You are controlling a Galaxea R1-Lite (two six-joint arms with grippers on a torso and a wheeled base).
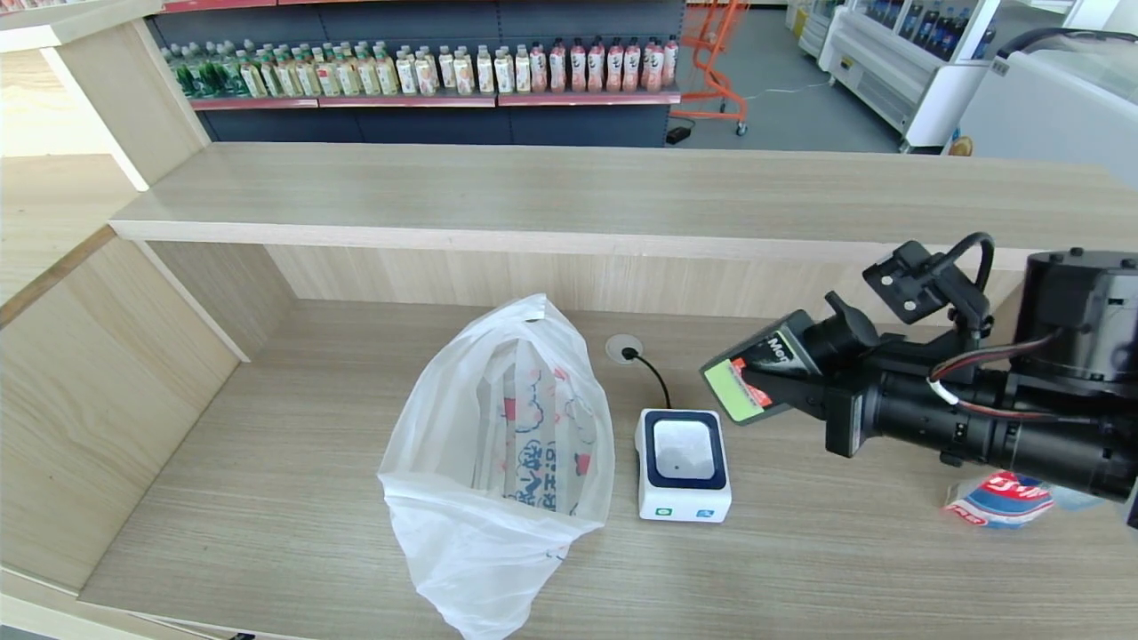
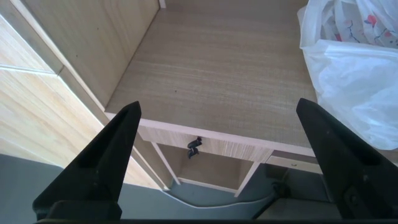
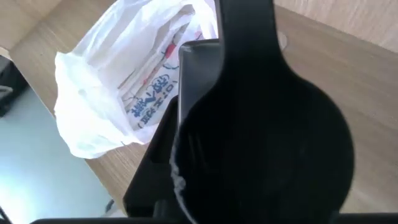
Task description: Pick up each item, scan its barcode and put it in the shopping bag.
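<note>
Scan step: right fingers (image 1: 805, 402) pinching box (image 1: 733, 387), left fingers (image 2: 99, 168) spread. Next: turn barcode face down toward scanner (image 1: 683, 462).

Black arm (image 1: 978, 425), red cable (image 1: 985, 359), black right claw (image 1: 763, 391)

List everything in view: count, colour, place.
shopping bag: one, translucent white, middle of the counter
package: one, red-and-blue print, inside the bag
scanner: one, white, dark-blue face, right of the bag
cable: one, black, behind scanner
box: one, black, green end, held above the counter, right of scanner
packet: one, white-red-blue, counter's right edge
bottles: many, green to pink, far shelf
left hand: one, black, open, over counter's near edge
right hand: one, black, shut on the box
</note>
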